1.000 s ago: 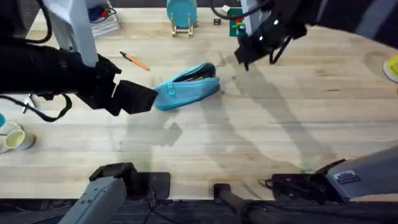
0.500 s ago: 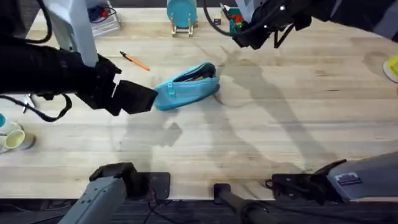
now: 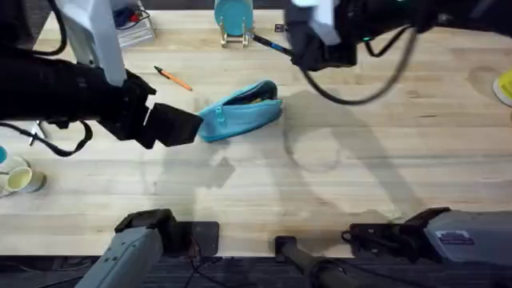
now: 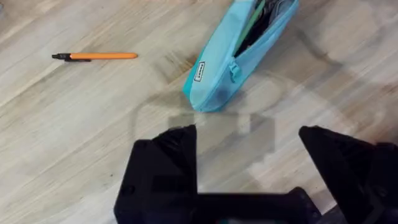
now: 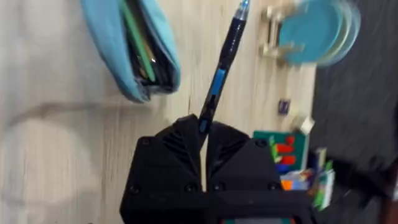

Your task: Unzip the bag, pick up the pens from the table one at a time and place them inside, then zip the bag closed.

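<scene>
Bag (image 3: 240,110) unzipped, orange pen (image 3: 173,78) just beside

Bag (image 3: 240,112) mouth open — left gripper (image 3: 180,126) hangs well clear of its end.

Light wooden table (image 3: 376,160) with pale plank grain is carrying everything; light blue bag (image 3: 240,112) is lying on it near the middle, zipper gaping open; orange pen (image 3: 173,78) is lying flat just beyond the bag, apart from it; round teal object on a wooden stand (image 3: 233,20) is standing at the far edge.
</scene>
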